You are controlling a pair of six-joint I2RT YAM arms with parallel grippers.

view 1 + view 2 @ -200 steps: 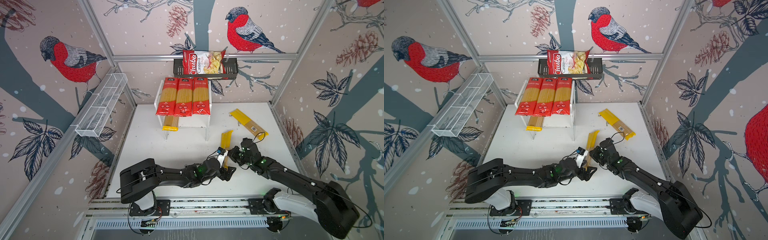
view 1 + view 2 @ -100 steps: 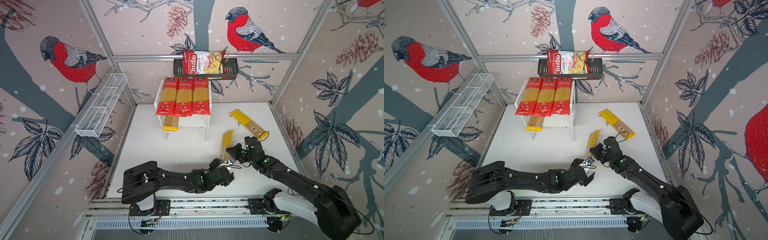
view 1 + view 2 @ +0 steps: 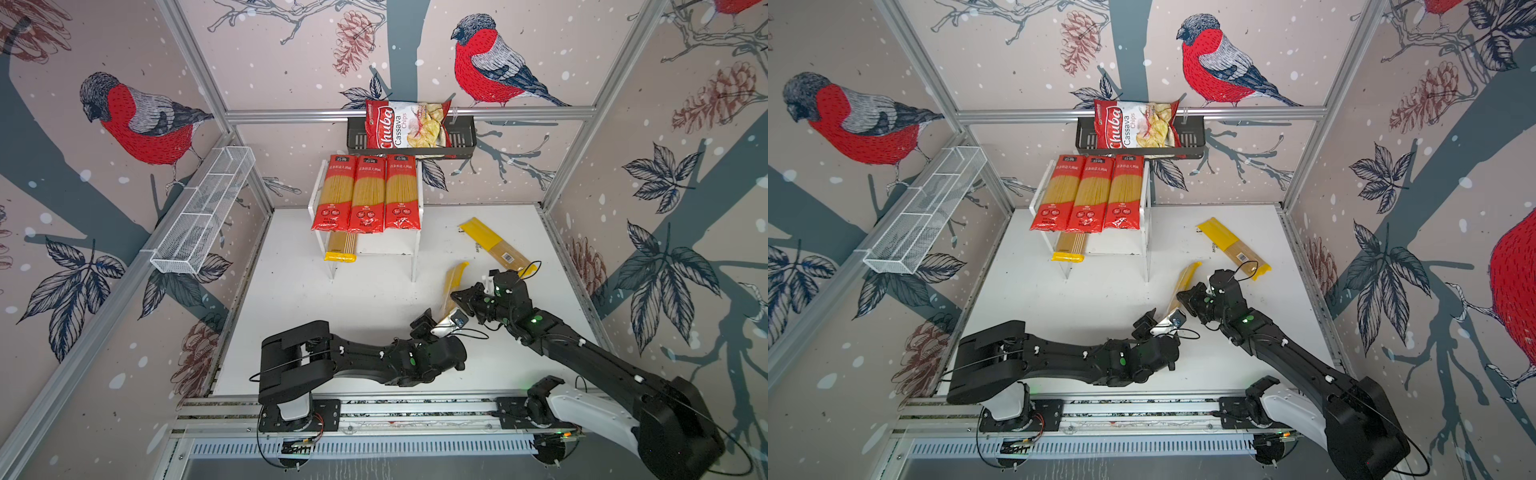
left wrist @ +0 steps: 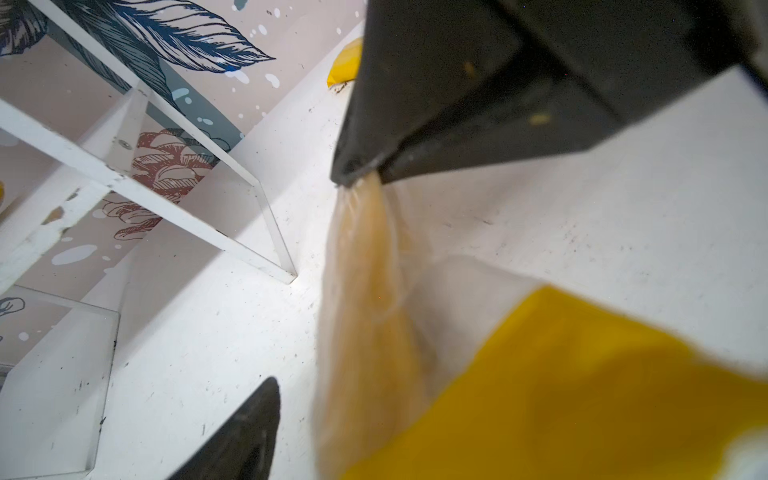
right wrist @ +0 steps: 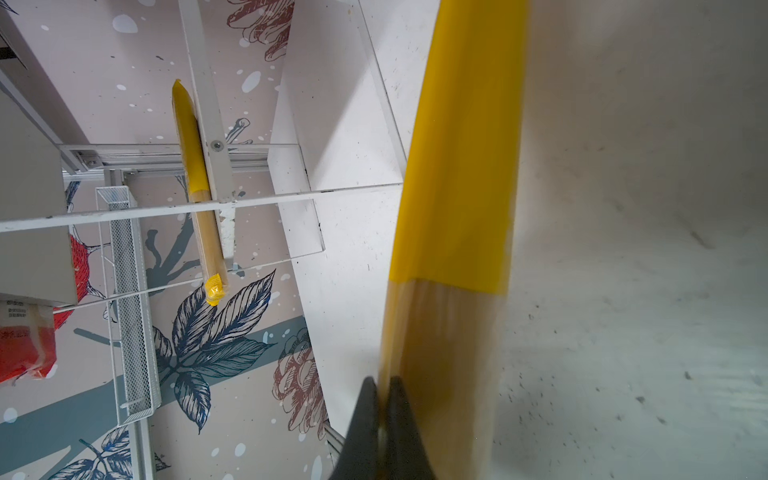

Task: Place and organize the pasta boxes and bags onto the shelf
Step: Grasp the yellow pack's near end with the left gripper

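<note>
We find a black wall basket (image 3: 461, 135) on the back wall with a Cassava Chips bag (image 3: 405, 126) in it. A white wire mesh tray (image 3: 203, 212) hangs on the left wall. Both are well apart from the arms.

The shelf (image 3: 388, 248) stands at the back of the worktop (image 3: 332, 316). Three red-ended packets (image 3: 368, 195) lie side by side across its top board, touching one another. On the lower tier, at its left side, a shelved yellow packet (image 3: 340, 249) pokes its end out toward us. A loose yellow packet (image 3: 494, 245) lies flat on the worktop right of the shelf, barcode up, just behind the right wrist. The shelf's near right leg stands not far from the far tip of the gripped yellow packet (image 3: 455, 278).

The right hand (image 3: 456, 296) is pressed together on that packet, pinching its clear middle, with one yellow end pointing toward the back wall, right of the shelf. The left hand (image 3: 436, 320) sits at the packet's near end with its jaws spread.

In both top views the left wrist camera hides that near end. The left wrist view shows it as a blurred yellow mass. It also shows one left finger (image 4: 245, 432) apart from the pasta, with bare worktop between them. We cannot see the other finger there. The right wrist view shows the right fingertips (image 5: 365, 415) closed on the packet's thin edge. It also shows the shelved packet along its whole length, where the top views give only its end.
</note>
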